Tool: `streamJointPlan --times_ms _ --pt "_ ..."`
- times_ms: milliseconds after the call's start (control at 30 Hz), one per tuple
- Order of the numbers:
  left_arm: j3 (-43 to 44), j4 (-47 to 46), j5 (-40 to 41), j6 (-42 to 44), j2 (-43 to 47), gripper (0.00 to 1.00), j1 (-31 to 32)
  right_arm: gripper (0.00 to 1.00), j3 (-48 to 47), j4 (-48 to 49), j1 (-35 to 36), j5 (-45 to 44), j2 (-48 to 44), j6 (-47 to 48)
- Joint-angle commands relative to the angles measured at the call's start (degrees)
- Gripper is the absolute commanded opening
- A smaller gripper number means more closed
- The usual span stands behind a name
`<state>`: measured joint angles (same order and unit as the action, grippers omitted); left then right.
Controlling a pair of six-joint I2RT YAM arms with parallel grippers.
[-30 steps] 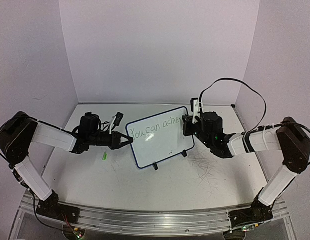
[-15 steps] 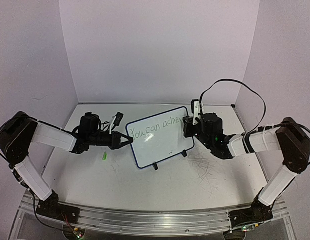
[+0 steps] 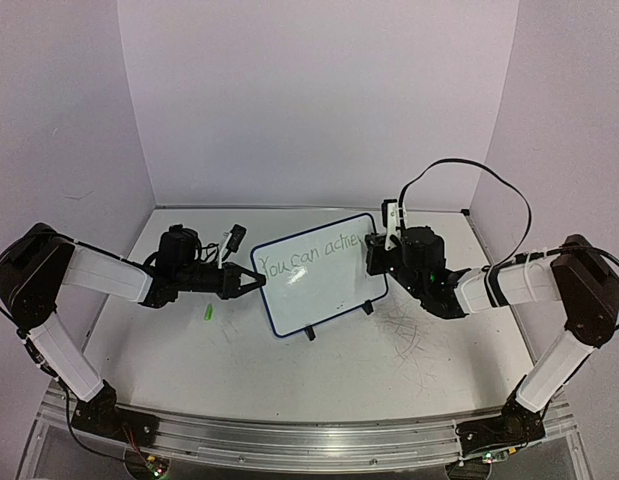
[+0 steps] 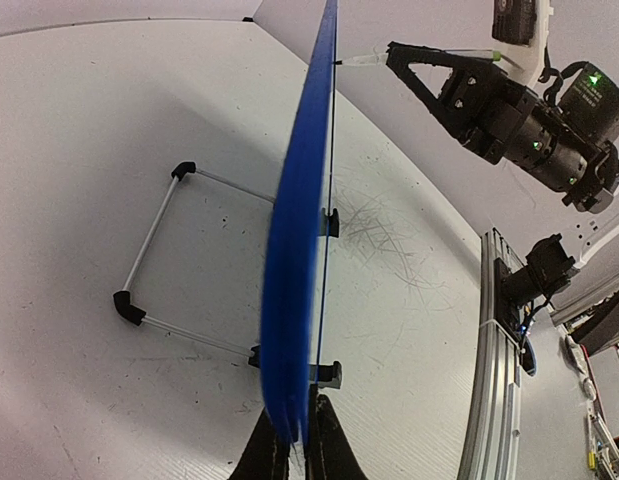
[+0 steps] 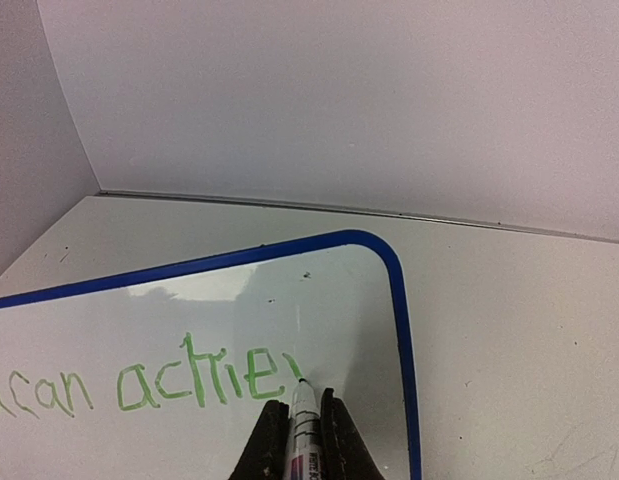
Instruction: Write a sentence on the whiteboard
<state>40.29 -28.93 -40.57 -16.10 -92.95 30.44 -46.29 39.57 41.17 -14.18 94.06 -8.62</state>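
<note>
Top view: whiteboard [image 3: 324, 290] standing tilted mid-table, left gripper [image 3: 259, 283] at its left edge. Left wrist only: board edge-on, pinched between nearly closed fingers. Right wrist only: right gripper [image 5: 303, 425] clamping marker [image 5: 302, 397], tip touching the sentence [image 5: 204, 375].

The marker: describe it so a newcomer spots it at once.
Find the whiteboard standing mid-table. At its upper right corner the right tool pinches a slim white marker, tip on the board after the green writing. The other small item, a green piece, lies loose on the table.
</note>
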Motion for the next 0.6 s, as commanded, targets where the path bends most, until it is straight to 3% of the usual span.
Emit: streamJointPlan --times_ms 0,367,567 --pt "0.79 3.54 3.62 4.06 -0.96 0.0 -0.11 0.0 -2.79 -0.08 -0.16 -1.8 -0.02 0.08" --pt "0.59 3.53 3.64 4.22 -0.87 0.0 -0.11 0.0 -4.85 0.23 -0.28 -3.76 0.75 0.88" --pt "0.58 3.54 3.68 4.14 -0.82 0.0 -0.11 0.0 -1.06 1.17 -0.29 -0.13 -3.25 0.55"
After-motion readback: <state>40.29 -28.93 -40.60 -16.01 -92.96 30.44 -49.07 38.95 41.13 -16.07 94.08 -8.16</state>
